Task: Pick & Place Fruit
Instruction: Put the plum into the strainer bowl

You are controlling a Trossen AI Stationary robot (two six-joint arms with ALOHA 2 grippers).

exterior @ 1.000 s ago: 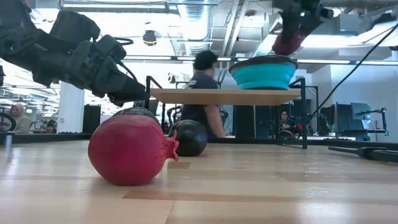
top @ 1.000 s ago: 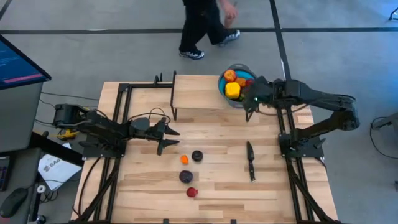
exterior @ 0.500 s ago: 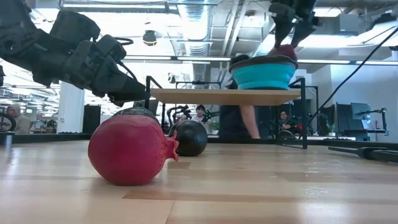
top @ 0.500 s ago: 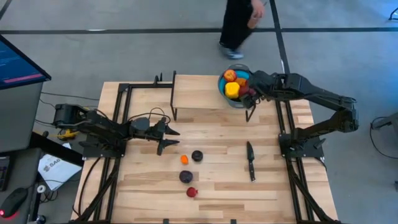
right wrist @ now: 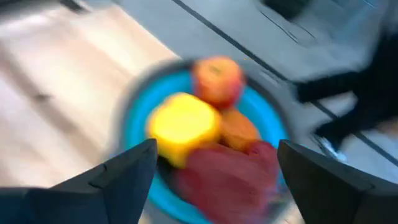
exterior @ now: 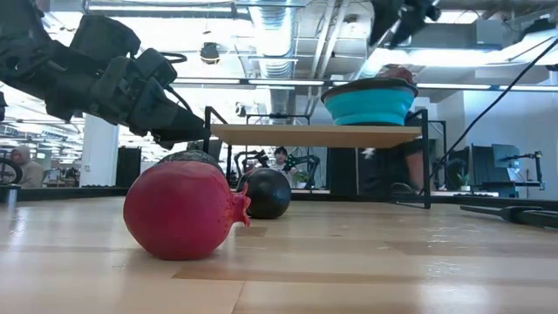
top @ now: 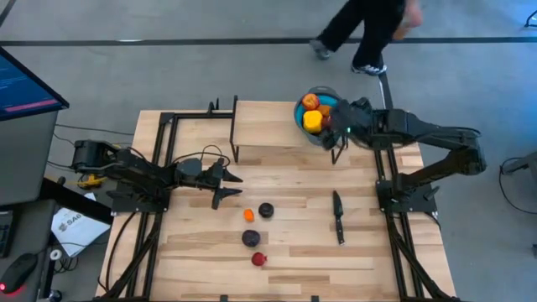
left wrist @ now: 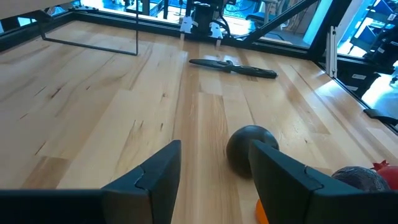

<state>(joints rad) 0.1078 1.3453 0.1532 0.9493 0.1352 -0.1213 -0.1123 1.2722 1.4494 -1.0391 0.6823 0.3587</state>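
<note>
Fruit (top: 315,112) of glossy, rounded plastic fills the blue bowl (top: 302,114) on the raised shelf; four more pieces (top: 256,226) lie on the wooden tabletop (top: 285,176). The pomegranate's (exterior: 183,210) crown points sideways. Right tool (top: 336,130) spreads wide, empty, over the bowl; left tool (top: 231,183) hangs parted near the orange fruit.

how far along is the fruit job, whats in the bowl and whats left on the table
Done: the blue bowl holds several fruits. In hand: nothing; the right gripper is open above the bowl, the left gripper open over the table. Left: four fruits on the table.
</note>
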